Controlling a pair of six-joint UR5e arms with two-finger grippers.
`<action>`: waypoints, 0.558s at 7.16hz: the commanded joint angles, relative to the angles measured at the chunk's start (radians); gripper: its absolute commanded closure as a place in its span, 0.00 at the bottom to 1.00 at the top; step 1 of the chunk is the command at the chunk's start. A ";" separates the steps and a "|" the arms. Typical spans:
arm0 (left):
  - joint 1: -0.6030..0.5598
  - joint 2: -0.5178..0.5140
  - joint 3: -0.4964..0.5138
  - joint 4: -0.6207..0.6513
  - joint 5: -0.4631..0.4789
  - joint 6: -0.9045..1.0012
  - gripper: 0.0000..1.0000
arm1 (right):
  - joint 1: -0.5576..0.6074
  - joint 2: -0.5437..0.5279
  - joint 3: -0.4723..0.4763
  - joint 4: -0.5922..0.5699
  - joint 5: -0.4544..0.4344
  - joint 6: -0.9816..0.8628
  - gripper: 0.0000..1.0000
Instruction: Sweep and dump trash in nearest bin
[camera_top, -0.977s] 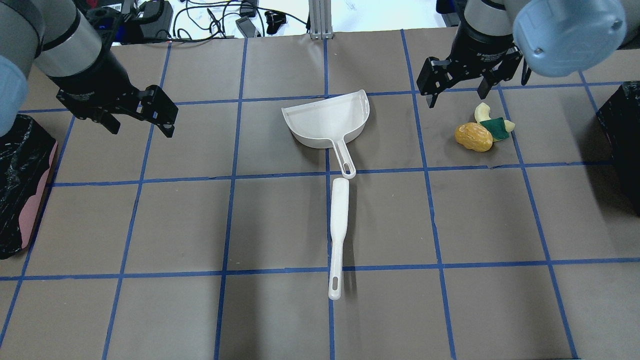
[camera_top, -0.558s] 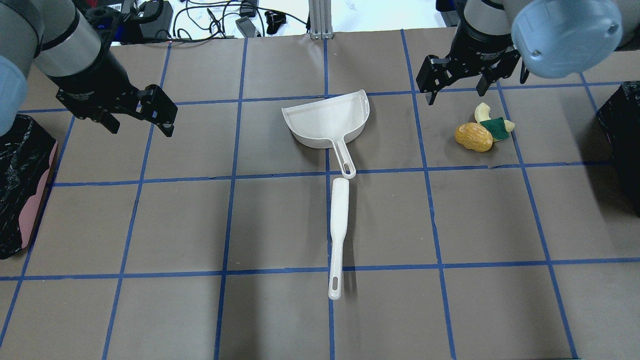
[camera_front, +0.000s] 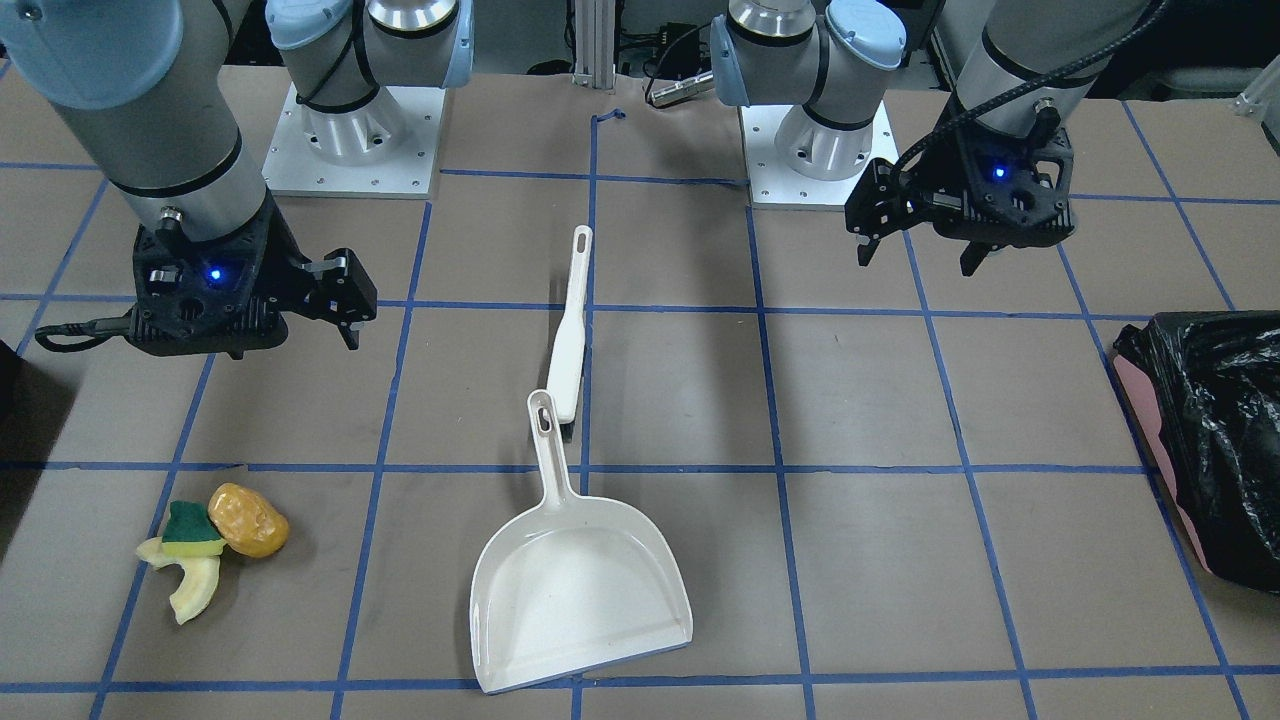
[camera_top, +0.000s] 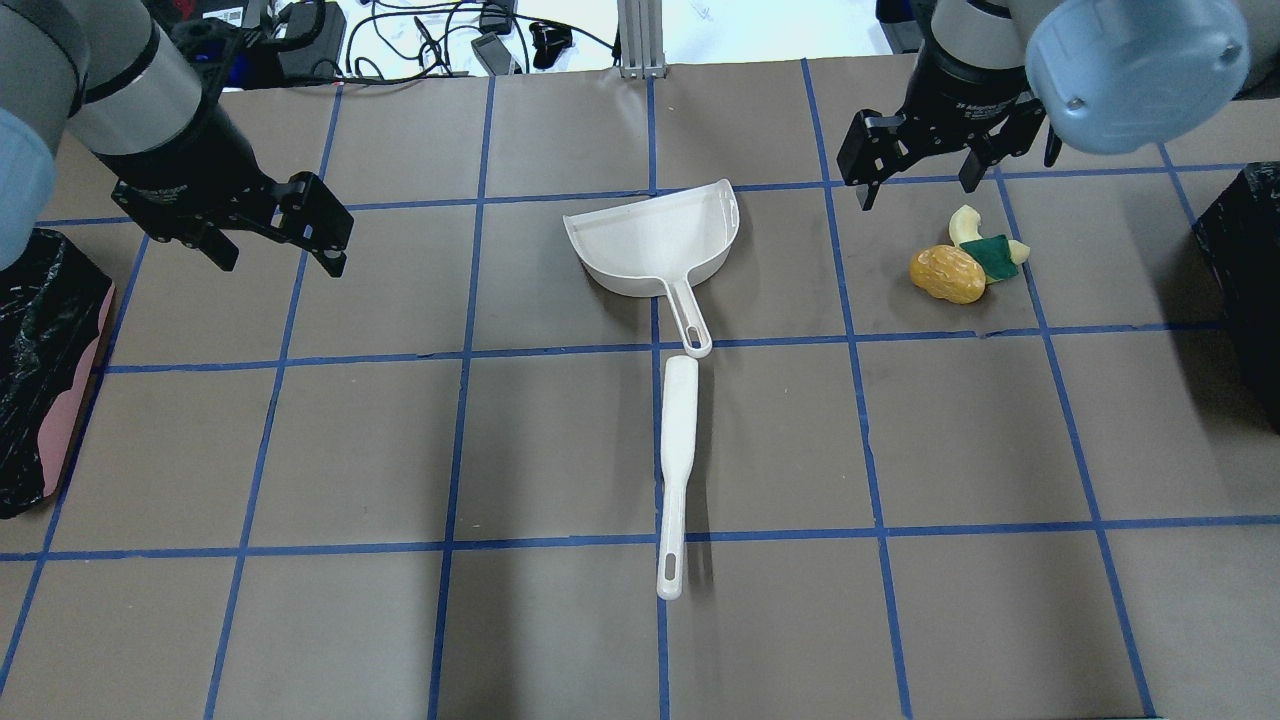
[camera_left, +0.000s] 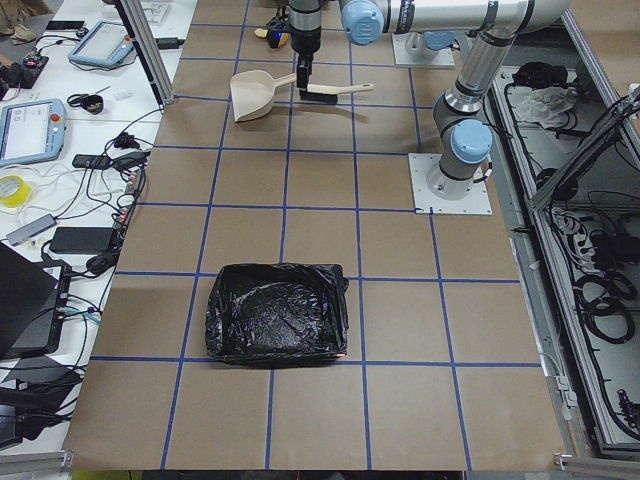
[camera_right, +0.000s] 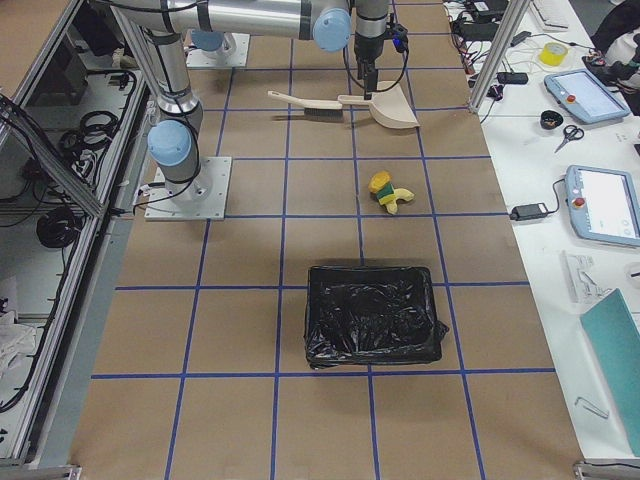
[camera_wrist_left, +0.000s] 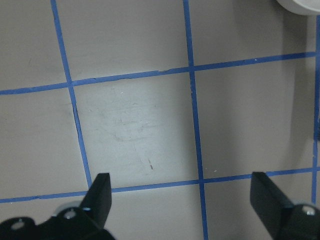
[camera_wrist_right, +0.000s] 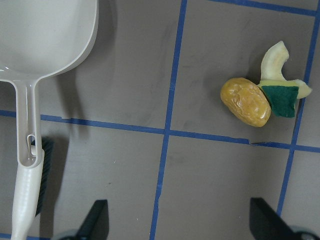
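— Left gripper (camera_top: 282, 250) first: jaws?
— Spread wide, holding nothing. Hangs above bare table (camera_top: 350, 440) at the far left, over the blue tape grid (camera_top: 463, 352).

— And the right gripper (camera_top: 918, 192)?
— Wide as well, gripping nothing. Hovers at the far right, just beyond the trash and clear of it.

— Whereabouts for the trash, exactly?
— Far right, down on the table, bunched in one tight cluster. Orange-yellow lump (camera_top: 947, 274) nearest and leftmost, touching the green-and-yellow sponge (camera_top: 994, 256) on its right. Pale crescent (camera_top: 963, 223) just behind, against the sponge. Well apart from the dustpan.

— Further out?
— White dustpan (camera_top: 655, 240) in the far middle, mouth turned away, handle pointing near. White brush (camera_top: 677, 440) in line with it, head right at the handle's end; cannot tell whether touching. Black-lined bin (camera_top: 40, 370) at the left edge, a second black-lined bin (camera_top: 1245, 260) at the right edge, closer to the trash.

— Any writing?
— White lettering (camera_top: 975, 101) on the right wrist band, and the same on the left. Too small to read.
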 joint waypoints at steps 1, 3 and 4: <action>0.002 0.002 0.000 -0.009 0.000 -0.001 0.00 | 0.000 -0.006 0.000 0.003 -0.002 0.000 0.00; 0.002 -0.001 0.000 -0.009 0.000 -0.001 0.00 | 0.000 -0.004 0.000 -0.005 0.002 0.000 0.00; 0.002 -0.003 0.000 -0.017 0.000 -0.001 0.00 | 0.000 -0.004 0.000 -0.005 -0.001 -0.001 0.00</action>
